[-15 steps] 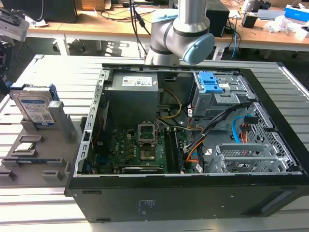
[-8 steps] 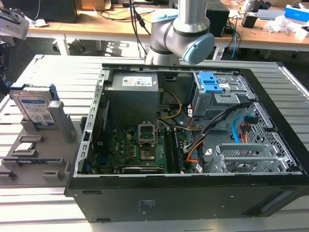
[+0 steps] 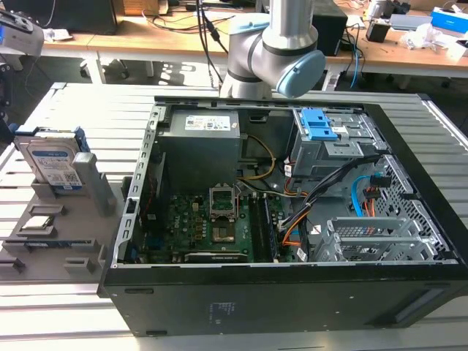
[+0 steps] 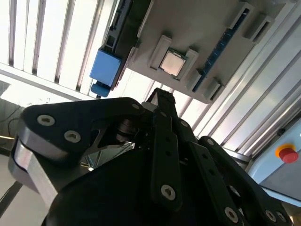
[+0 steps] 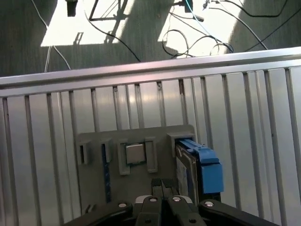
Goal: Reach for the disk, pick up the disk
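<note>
1. Slatted metal table point(image 3: 73, 110), pale grey, under everything else; likewise seen from above in the first wrist view point(image 5: 235, 117).

2. Open black computer case point(image 3: 292, 292), lying on its side on the table, side panel off, boards, cables and blue drive brackets point(image 3: 319, 124) exposed inside.

3. Robot arm point(image 3: 281, 44), silver with a light blue joint cap, rising behind the case's far wall.

4. Grey fixture plate point(image 3: 80, 219), flat on the table just beside the case, on the exterior view's left; ribbed with slots and pockets in both wrist views point(image 5: 91, 179) point(image 4: 197, 28).

5. Disk point(image 3: 53, 162), silver with a white-and-blue label and blue side rails, standing on edge in the end slot of the fixture plate, well apart from the case interior; blue rail end showing in both wrist views point(image 5: 200, 167) point(image 4: 107, 66).

6. Gripper point(image 5: 162, 183), black, above the fixture plate, fingers pressed together and holding nothing, clear of the disk; same closed tips in the second wrist view point(image 4: 160, 96).

7. Small square silver chip point(image 5: 135, 153), seated in a pocket of the fixture plate, between the disk's slot and a narrow blue strip point(image 5: 107, 174).
</note>
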Tool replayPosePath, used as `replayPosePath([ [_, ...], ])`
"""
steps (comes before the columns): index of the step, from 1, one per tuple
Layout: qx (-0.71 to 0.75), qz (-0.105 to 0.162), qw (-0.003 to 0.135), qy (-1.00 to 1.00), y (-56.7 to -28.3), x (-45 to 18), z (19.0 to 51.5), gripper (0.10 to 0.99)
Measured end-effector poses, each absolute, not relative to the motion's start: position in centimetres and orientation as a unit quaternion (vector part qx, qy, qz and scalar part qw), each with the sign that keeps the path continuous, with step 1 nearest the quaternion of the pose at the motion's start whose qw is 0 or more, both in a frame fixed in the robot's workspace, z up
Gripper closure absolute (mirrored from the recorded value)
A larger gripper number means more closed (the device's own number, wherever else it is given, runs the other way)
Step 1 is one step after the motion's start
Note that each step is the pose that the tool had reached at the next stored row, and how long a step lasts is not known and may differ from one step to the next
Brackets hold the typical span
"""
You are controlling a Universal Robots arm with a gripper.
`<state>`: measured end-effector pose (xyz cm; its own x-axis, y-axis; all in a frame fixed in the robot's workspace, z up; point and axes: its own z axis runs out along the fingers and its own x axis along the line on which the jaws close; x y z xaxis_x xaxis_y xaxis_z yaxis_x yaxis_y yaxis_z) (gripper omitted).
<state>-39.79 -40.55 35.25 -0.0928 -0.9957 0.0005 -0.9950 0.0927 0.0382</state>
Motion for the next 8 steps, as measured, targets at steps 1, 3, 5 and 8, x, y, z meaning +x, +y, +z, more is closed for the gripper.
replayPosePath([
  [1,0.677,-0.014,0.013,-0.736,-40.55,-39.79,35.25,0.980],
  [3,0.686,-0.014,0.013,-0.727,-40.55,-39.79,35.25,0.980],
  [5,0.696,-0.014,0.013,-0.718,-40.55,-39.79,35.25,0.980],
  [8,0.714,-0.013,0.014,-0.700,-40.55,-39.79,35.25,0.980],
])
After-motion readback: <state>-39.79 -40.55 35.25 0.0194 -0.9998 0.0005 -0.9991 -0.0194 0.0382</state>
